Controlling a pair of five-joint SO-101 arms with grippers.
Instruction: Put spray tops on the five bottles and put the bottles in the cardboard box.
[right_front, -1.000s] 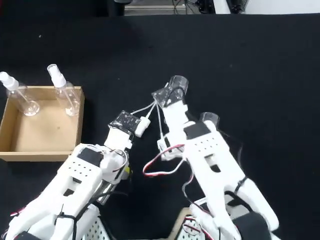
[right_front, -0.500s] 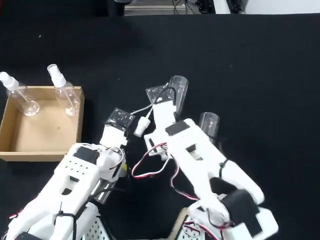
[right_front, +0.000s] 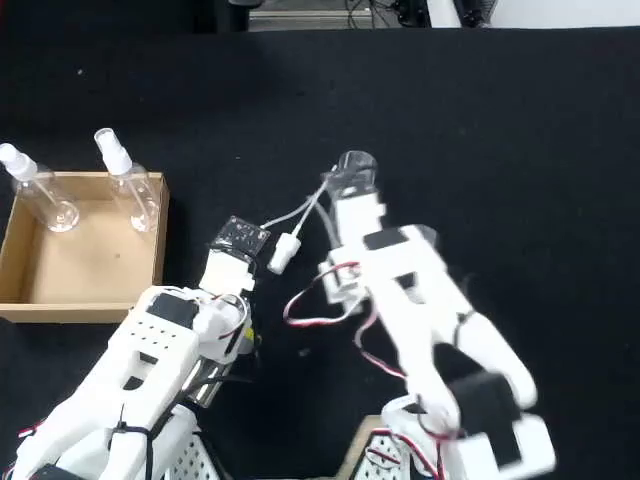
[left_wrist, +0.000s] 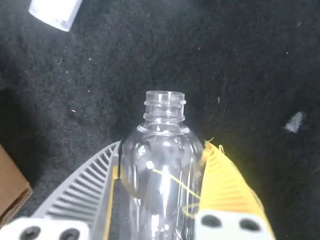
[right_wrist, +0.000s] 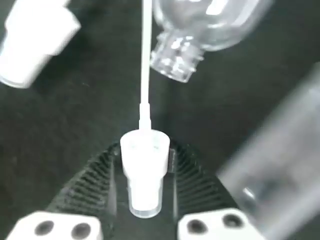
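Note:
My left gripper (left_wrist: 162, 150) is shut on an open-necked clear bottle (left_wrist: 161, 165), neck pointing away from the wrist. My right gripper (right_wrist: 145, 151) is shut on a white spray top (right_wrist: 144, 175); its thin tube (right_wrist: 145, 60) points past the open neck of a second clear bottle (right_wrist: 200, 25). In the high view the right gripper (right_front: 340, 192) is close against that bottle (right_front: 356, 166). A loose spray top (right_front: 285, 250) lies between the arms. The cardboard box (right_front: 90, 300) at the left holds two capped bottles (right_front: 40, 195) (right_front: 130, 190).
Another uncapped bottle (right_front: 425, 238) stands just right of the right arm. The loose spray top (left_wrist: 55, 11) lies ahead of the left gripper, and a corner of the box (left_wrist: 11, 187) is close beside it. Black cloth covers the table, open at the back and right.
The right arm has turned and lowered slightly, closing its gripper on the spray top by the far bottle. The left arm shifted slightly left, then kept still.

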